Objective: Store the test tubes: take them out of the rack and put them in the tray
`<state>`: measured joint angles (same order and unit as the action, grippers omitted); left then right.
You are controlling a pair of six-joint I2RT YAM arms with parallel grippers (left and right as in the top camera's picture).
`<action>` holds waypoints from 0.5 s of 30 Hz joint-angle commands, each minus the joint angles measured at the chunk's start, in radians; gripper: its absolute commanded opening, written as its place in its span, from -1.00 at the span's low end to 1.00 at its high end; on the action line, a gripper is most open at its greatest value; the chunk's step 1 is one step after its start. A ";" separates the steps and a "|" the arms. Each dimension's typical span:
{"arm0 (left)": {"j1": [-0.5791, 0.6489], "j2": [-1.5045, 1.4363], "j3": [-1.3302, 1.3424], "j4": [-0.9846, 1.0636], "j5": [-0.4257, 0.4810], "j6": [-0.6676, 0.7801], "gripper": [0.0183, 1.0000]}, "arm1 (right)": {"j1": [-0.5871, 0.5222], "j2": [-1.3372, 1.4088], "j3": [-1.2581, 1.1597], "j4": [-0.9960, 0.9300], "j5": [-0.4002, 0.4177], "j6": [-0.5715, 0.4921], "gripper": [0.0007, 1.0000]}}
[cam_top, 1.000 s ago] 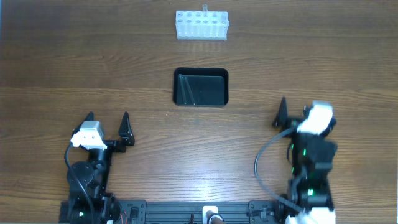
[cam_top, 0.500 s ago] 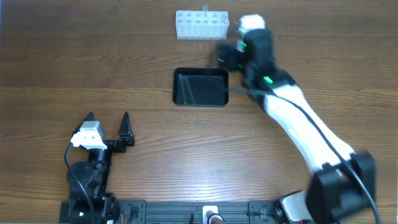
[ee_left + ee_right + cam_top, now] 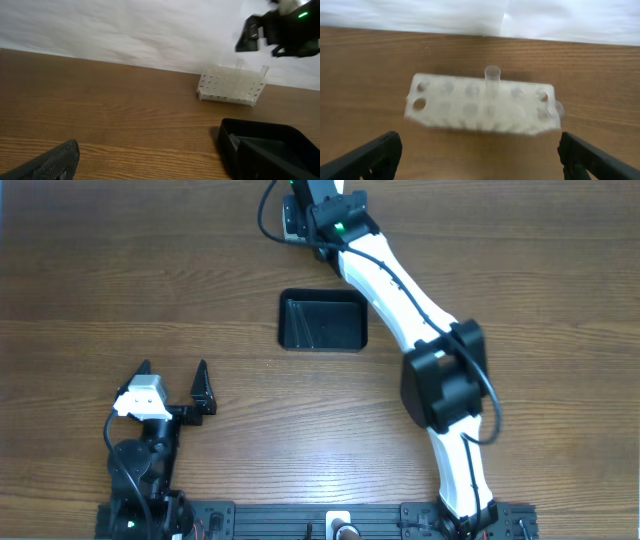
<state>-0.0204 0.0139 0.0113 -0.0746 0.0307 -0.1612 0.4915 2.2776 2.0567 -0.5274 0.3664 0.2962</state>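
Left gripper (image 3: 172,377) seen near own base, jaws spread wide, nothing held. Black tray (image 3: 322,321) set at middle of table (image 3: 100,280). Beyond it, clear rack (image 3: 480,112) at far edge, one test tube (image 3: 492,78) seen upright in back row. Right gripper (image 3: 480,155) held above rack, jaws wide apart, nothing gripped

White arm links (image 3: 395,285), black joints (image 3: 443,388) and jaws, green lights (image 3: 302,15).

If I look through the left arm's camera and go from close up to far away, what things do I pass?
The left pincer's finger → black tray → clear test tube rack → white wall at the back.
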 commanded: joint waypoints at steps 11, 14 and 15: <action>-0.003 -0.007 -0.005 -0.001 0.013 -0.007 1.00 | -0.033 0.163 0.111 0.125 0.051 -0.024 0.90; -0.004 -0.007 -0.005 -0.001 0.013 -0.007 1.00 | -0.033 0.163 0.111 0.128 0.050 -0.024 0.67; -0.003 -0.007 -0.005 -0.002 0.013 -0.007 1.00 | -0.033 0.163 0.111 0.128 0.051 -0.025 0.60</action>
<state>-0.0200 0.0139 0.0113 -0.0746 0.0307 -0.1612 0.4637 2.4248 2.1311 -0.4072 0.4000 0.2760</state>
